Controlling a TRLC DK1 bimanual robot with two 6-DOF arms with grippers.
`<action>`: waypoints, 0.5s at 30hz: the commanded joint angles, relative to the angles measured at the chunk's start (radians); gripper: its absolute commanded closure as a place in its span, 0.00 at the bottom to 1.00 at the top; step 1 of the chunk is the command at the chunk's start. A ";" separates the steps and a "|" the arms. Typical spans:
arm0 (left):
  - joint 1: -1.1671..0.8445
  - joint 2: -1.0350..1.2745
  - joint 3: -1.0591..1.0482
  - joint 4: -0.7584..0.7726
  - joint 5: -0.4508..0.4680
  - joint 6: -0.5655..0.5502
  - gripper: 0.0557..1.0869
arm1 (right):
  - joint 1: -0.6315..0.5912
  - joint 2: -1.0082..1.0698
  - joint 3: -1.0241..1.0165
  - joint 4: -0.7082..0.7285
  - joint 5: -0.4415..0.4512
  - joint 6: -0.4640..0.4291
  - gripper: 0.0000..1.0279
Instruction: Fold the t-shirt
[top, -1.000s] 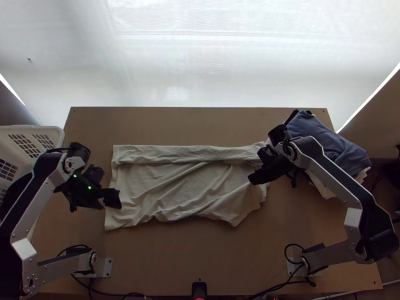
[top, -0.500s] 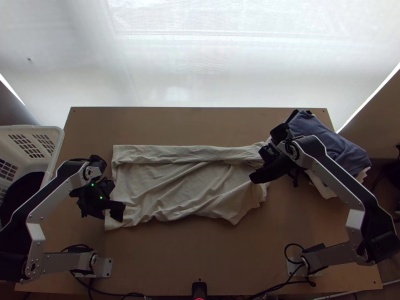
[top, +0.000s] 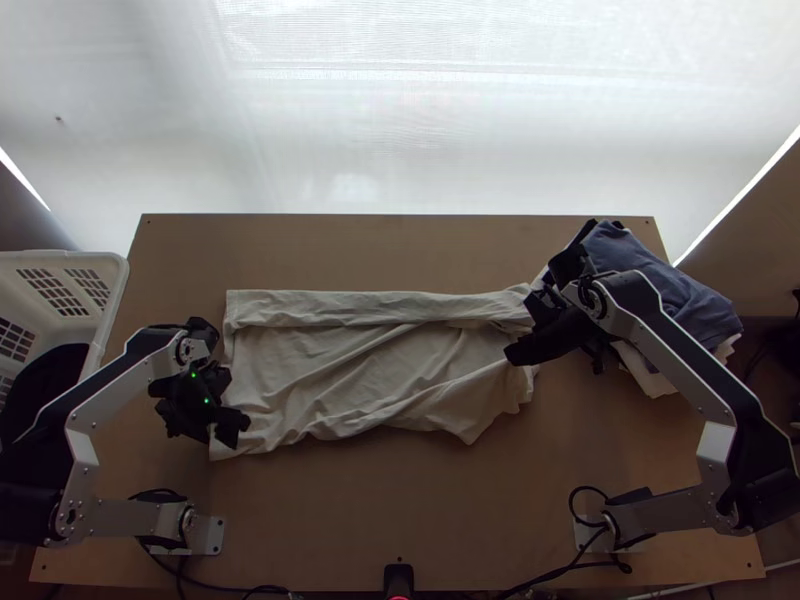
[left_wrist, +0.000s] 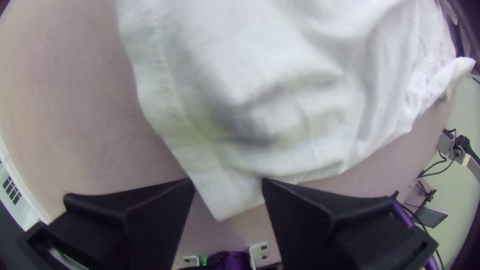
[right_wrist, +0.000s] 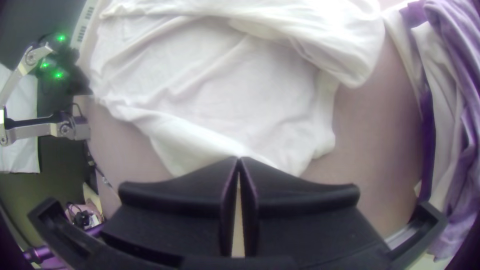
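A pale t-shirt (top: 370, 375) lies across the middle of the table, its far edge folded over in a long strip and its near side wrinkled and uneven. My left gripper (top: 232, 428) is over its near left corner. In the left wrist view that gripper (left_wrist: 227, 182) stands open, the shirt's corner (left_wrist: 225, 195) showing between its two fingers. My right gripper (top: 512, 355) is over the shirt's right end. In the right wrist view the gripper (right_wrist: 238, 160) is shut, fingertips together, in front of the shirt's edge (right_wrist: 200, 140); whether cloth is pinched there I cannot tell.
A pile of clothes with a blue-grey one (top: 655, 285) on top lies at the table's far right, beside the right arm. A white basket (top: 110, 270) stands at the left edge. Bare wood (top: 380, 520) stretches along the near side, with cables at the table's near edge.
The left gripper has shifted a little toward the near edge, and its arm has swung rightward and nearer. The right gripper has moved slightly to the right. The shirt's near right part has changed very little.
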 joint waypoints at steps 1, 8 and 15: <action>-0.018 -0.055 -0.033 0.066 0.021 0.032 0.73 | 0.000 0.002 0.006 0.000 0.000 -0.004 0.97; -0.020 -0.062 -0.035 0.055 0.055 0.063 0.96 | -0.022 -0.005 0.010 -0.003 0.000 -0.009 0.97; 0.120 -0.061 0.135 0.021 0.170 0.077 0.96 | -0.057 -0.022 0.010 -0.006 0.000 -0.018 0.97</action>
